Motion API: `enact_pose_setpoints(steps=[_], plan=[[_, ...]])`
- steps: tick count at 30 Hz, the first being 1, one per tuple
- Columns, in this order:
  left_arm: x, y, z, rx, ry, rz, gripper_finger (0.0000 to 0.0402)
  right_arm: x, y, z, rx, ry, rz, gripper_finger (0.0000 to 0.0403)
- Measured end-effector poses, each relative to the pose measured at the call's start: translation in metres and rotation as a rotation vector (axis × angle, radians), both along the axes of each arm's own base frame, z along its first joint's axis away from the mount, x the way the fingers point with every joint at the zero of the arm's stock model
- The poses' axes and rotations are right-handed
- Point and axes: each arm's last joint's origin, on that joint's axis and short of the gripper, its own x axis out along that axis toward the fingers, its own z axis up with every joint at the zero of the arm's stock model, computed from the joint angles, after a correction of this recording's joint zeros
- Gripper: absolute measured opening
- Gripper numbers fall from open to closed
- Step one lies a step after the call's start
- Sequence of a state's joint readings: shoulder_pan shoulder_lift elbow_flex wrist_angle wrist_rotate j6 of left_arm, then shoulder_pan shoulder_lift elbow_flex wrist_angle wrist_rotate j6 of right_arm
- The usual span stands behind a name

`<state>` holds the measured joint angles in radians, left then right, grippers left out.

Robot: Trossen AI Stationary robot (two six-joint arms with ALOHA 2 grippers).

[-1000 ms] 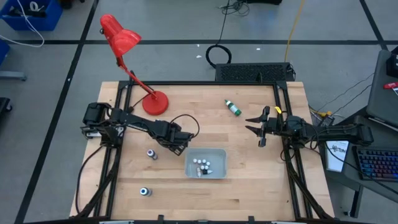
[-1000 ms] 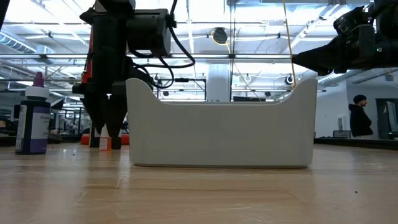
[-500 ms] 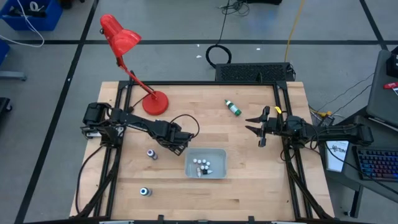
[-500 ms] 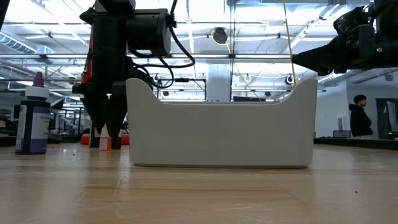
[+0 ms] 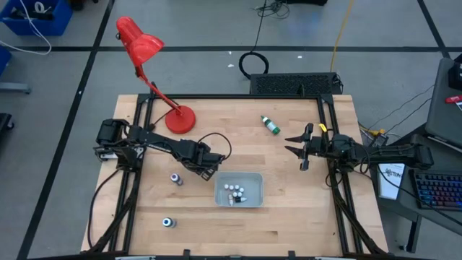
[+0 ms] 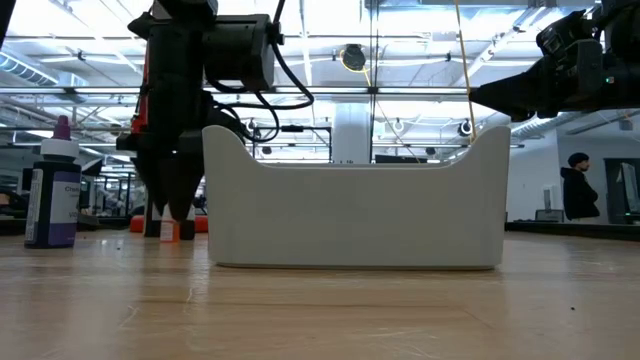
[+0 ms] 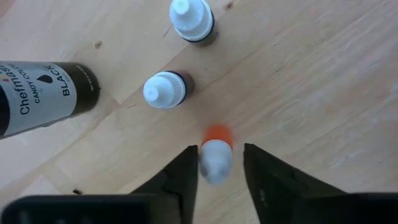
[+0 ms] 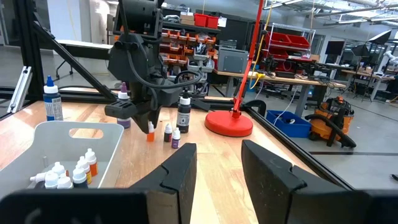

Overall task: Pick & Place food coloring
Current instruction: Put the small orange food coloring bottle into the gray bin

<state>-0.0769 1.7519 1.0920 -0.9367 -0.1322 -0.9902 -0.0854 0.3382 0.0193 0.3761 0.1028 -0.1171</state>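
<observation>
Left gripper (image 7: 221, 163), just beside the tray (image 5: 253, 189), straddles 1 orange food coloring bottle (image 7: 216, 152), fingers narrowly parted, contact unclear; right gripper (image 5: 297, 149) hovers part-open, empty, well apart.

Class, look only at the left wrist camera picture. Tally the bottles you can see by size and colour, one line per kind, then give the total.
large black bottle: 1
small dark bottles, white caps: 2
small orange bottle, white cap: 1
Total: 4
</observation>
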Motion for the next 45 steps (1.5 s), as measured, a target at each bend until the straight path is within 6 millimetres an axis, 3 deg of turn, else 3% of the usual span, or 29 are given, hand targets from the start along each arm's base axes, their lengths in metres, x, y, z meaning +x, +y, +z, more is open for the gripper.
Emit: enact_pose_setpoints(steps=[6,12,16,22,26,29,36,45], plan=[[0.0,0.001,0.0,0.022,-0.002,-0.002,0.0058,0.0,0.0,0.0,0.0,0.0,0.0,0.0116],[0.002,-0.001,0.009,0.009,0.005,-0.026,0.0056,0.0,0.0,0.0,0.0,0.0,0.0,0.0116],[0.009,-0.009,0.044,0.037,-0.037,-0.059,0.0056,0.0,0.0,0.0,0.0,0.0,-0.001,0.0116],[0.028,-0.035,0.115,0.1,-0.207,-0.173,0.0056,0.0,0.0,0.0,0.0,0.0,0.0,0.0116],[0.048,-0.054,0.139,0.103,-0.338,-0.3,0.0056,0.0,0.0,0.0,0.0,0.0,0.0,0.0116],[0.063,-0.063,0.136,0.106,-0.329,-0.354,0.0056,0.0,0.0,0.0,0.0,0.0,0.0,0.0116],[0.1,-0.071,0.097,0.025,-0.212,-0.461,0.0056,0.0,0.0,0.0,0.0,0.0,0.0,0.0116],[0.117,-0.067,0.055,-0.039,-0.107,-0.467,0.0056,0.0,0.0,0.0,0.0,-0.001,0.0,0.0116]])
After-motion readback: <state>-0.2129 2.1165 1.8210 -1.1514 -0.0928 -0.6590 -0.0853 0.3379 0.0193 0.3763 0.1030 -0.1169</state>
